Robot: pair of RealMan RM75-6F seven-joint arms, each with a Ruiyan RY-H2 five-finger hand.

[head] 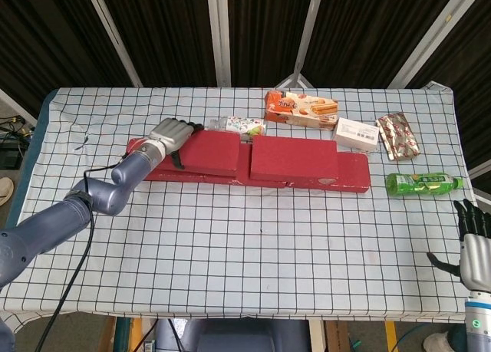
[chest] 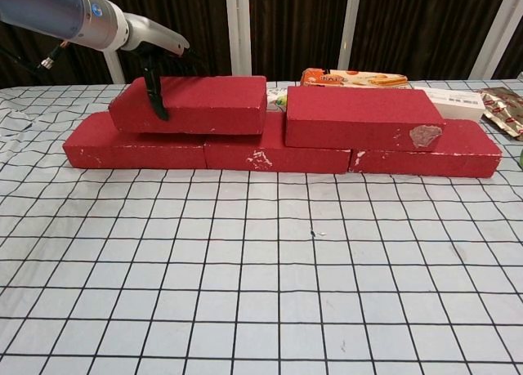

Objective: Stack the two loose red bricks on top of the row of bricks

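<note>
The left hand (head: 173, 133) grips the left red brick (chest: 192, 104) atop the row of bricks (chest: 282, 150), just beside the second stacked brick (head: 294, 158). Only the head view shows the right hand (head: 474, 248), fingers spread and empty, at the table's (head: 230, 237) near right corner.

A table (head: 230, 237) covered with a white cloth with a black grid. A row of red bricks (head: 307, 179) lies across its far half. Behind the row lie a small bottle (head: 244, 126), a biscuit box (head: 301, 108), a white box (head: 356, 134) and a foil packet (head: 399, 136). A green bottle (head: 423, 185) lies at the right edge.
</note>
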